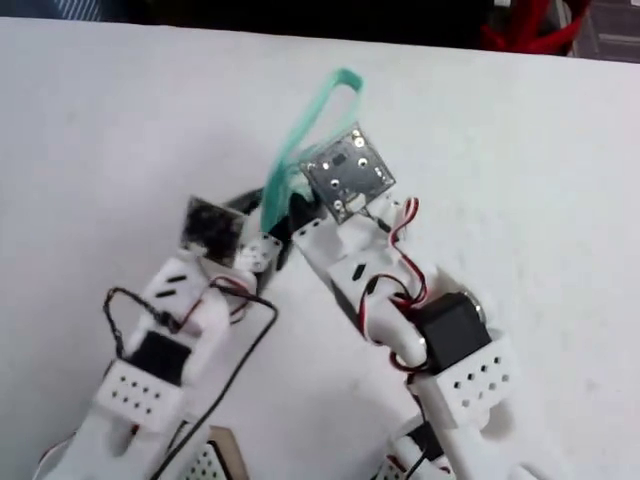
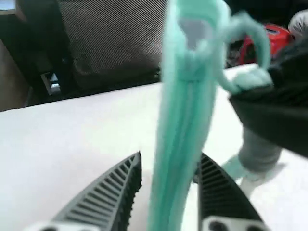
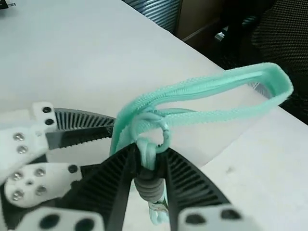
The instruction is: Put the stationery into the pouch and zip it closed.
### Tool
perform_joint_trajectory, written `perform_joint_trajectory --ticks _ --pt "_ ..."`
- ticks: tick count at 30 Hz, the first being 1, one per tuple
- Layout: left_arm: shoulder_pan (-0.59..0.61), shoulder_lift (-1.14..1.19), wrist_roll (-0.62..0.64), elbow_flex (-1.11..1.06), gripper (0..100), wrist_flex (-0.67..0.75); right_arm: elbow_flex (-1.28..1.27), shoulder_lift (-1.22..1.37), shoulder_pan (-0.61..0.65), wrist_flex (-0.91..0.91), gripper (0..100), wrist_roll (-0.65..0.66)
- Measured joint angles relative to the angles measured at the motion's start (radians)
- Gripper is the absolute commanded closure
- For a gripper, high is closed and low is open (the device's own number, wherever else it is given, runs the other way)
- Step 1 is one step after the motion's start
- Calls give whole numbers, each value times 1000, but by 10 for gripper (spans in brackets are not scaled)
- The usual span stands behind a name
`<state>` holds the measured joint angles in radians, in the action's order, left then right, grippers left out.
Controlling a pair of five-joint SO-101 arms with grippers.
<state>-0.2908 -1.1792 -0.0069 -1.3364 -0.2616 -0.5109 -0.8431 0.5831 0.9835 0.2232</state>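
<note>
Right wrist view: gripper (image 3: 149, 153) on zip pull (image 3: 150, 185)

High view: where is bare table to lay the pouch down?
Free: the white table left of the left arm, right of the right arm, and the far strip beyond the teal zip pouch. Crowded: the centre, where the left gripper and right gripper meet at the pouch.

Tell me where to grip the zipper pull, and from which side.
Grip the zipper pull by its hanging tab, below the ring, coming from the end where the slider sits. The teal zipper gapes as an open loop beyond it, so that approach should leave room to drag it along. The right jaws pinch there.
</note>
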Motion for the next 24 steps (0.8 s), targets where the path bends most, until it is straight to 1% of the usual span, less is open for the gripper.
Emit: perform_joint_trajectory --ticks 3,7,13,19,21,24 --pt "17 -137 34 0 768 -51 0 0 -3 11 979 2" --pt "-9 -239 41 0 782 -66 2 -2 -9 23 979 2" --pt "-32 -198 18 0 821 -32 3 -6 -12 48 979 0" --pt "-71 -95 12 28 827 -8 3 -3 -12 51 979 3" --pt "-75 -66 -11 44 833 -8 9 -3 -12 63 979 6" --pt "-80 -51 -37 61 897 -8 46 -2 -12 101 979 5"
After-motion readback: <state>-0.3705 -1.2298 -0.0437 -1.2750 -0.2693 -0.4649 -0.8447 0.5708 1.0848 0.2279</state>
